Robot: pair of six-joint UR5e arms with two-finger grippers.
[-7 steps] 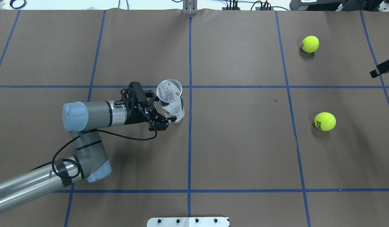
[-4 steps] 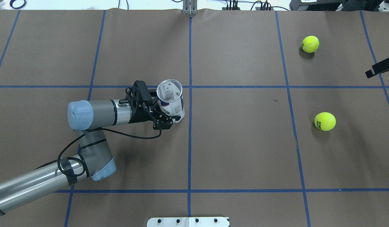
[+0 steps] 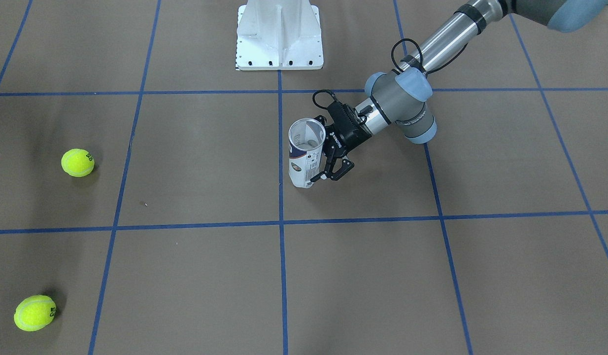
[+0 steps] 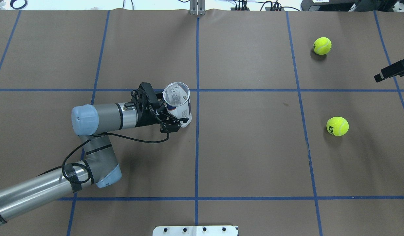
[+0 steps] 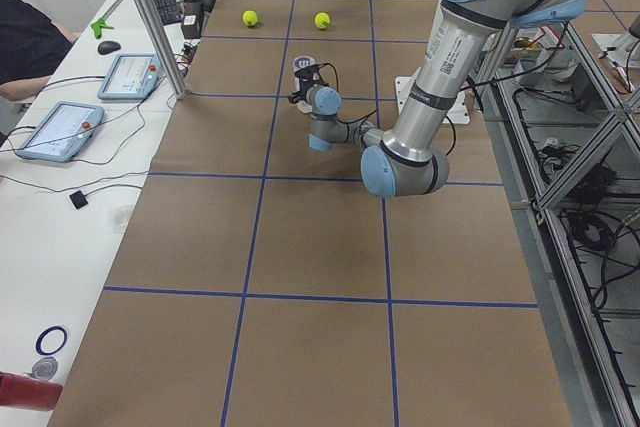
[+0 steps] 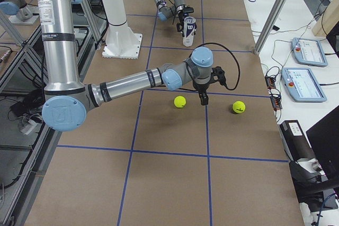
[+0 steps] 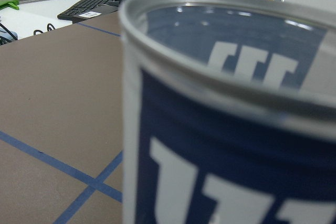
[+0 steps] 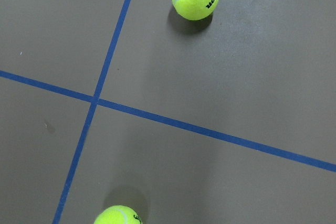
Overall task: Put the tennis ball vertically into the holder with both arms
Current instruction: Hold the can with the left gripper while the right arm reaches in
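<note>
**Brown paper table (image 4: 254,147): holder (image 3: 304,158) upright inside the wide left gripper (image 4: 174,114)**

Blue tape lines divide the table into squares. Several things are hard to see. The right gripper (image 6: 204,99) is cut off at the right edge of the overhead view, and its own wrist view shows no fingers. Even so, it is open. In the right side view it points down above the table, between the two balls. The left wrist view is almost filled by the blurred holder, and only its silver rim and navy label can be made out. In the front view one finger (image 3: 336,165) of the left gripper shows beside the holder, and the other is hidden behind it.

The holder stands near the table's middle, just beside the central blue line, on the robot's left side. The left gripper's jaws are spread wide around its lower part, and I cannot tell if they press it. Through its open mouth only the inside of the label shows. One ball (image 4: 322,45) and a second ball (image 4: 337,126) lie on the table on the robot's right, well apart from the holder.
</note>
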